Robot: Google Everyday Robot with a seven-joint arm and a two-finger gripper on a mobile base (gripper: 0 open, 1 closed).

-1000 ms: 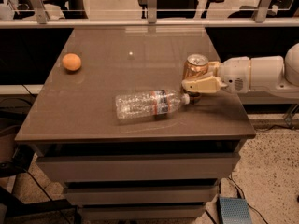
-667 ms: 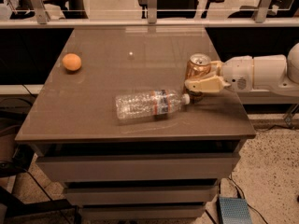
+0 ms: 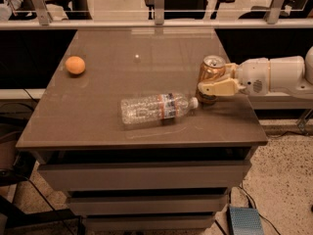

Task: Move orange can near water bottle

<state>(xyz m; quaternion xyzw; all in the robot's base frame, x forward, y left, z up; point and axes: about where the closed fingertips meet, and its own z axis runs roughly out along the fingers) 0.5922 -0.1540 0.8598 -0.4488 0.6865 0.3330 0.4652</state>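
My gripper [image 3: 206,84] is opening at the upright orange can [image 3: 212,68]; its far finger is hidden behind the can. The can stands just beside the cap of the lying water bottle [image 3: 154,108].

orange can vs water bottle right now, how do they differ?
Pose: the orange can stands upright; the water bottle lies on its side. Look: the can is opaque golden metal, the bottle clear crinkled plastic. Size: the bottle is longer. State: the gripper, at the right edge of the table, is opening its fingers at the can; the bottle lies free. Both sit on the table, the bottle's white cap close to the can's base.
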